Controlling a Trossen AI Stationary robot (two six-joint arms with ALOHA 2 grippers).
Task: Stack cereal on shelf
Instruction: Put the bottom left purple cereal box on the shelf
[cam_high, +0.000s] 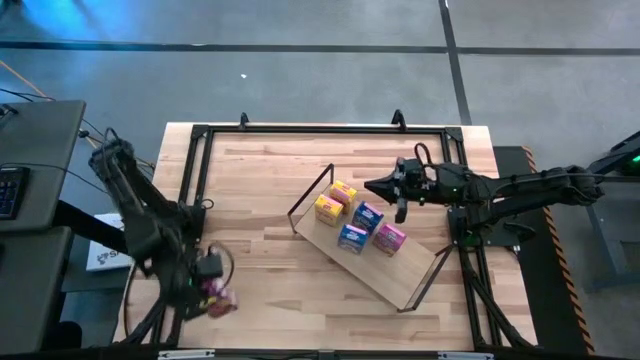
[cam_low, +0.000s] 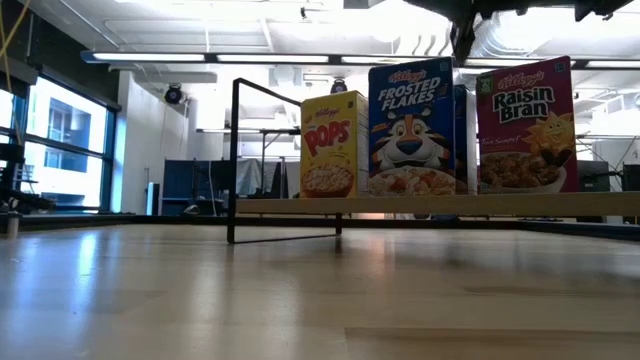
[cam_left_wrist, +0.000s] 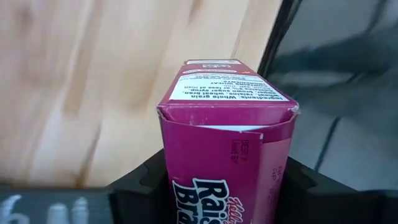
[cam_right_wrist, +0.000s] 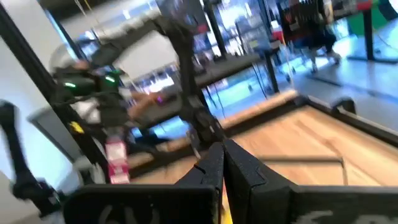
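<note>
Pink box held at surface's near-left corner; shelf (cam_high: 400, 283) lies well apart, toward centre-right.
Left end effector (cam_high: 213, 290) clamped on pink Raisin Bran box (cam_left_wrist: 227, 140); right end effector (cam_high: 376, 186) closed, empty, near shelf's yellow boxes (cam_high: 336, 201).

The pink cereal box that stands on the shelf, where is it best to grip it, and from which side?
Probably near its top, from above, clamping the two broad faces. The pink box stands upright on the shelf, with a blue box close beside it; its top is free. The right end effector hovers beside the shelf.
</note>
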